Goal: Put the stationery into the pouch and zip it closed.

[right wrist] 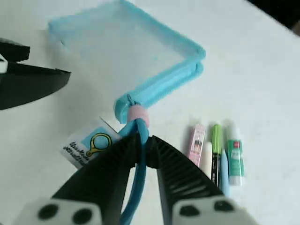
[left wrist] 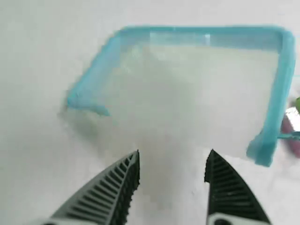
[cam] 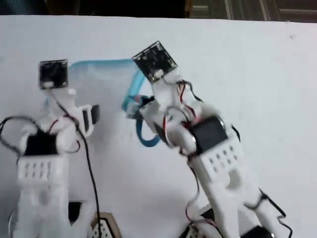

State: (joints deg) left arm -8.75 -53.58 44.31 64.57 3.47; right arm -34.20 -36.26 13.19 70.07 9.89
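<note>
In the high view, the translucent pouch (cam: 101,74) with its blue edging lies flat on the white counter (cam: 257,69), toward the far side, between the two arms. The left arm (cam: 49,134) stands at the pouch's left end and the right arm (cam: 198,134) leans over its right end. The blue strap (cam: 144,138) loops out from under the right arm.

In the left wrist view, the left gripper (left wrist: 171,173) sits just short of the pouch's near edge. Its fingers (left wrist: 119,187) are spread apart with bare counter between them.

In the right wrist view, the right gripper (right wrist: 143,145) has its fingers pressed together on the strap, just beside the pink band (right wrist: 137,115) at the pouch's corner. A paper label tag (right wrist: 89,145) lies against the strap. The stationery (right wrist: 215,150), a pink piece, a green pen and a green-capped tube, lies side by side on the counter outside the pouch, near its corner.
</note>
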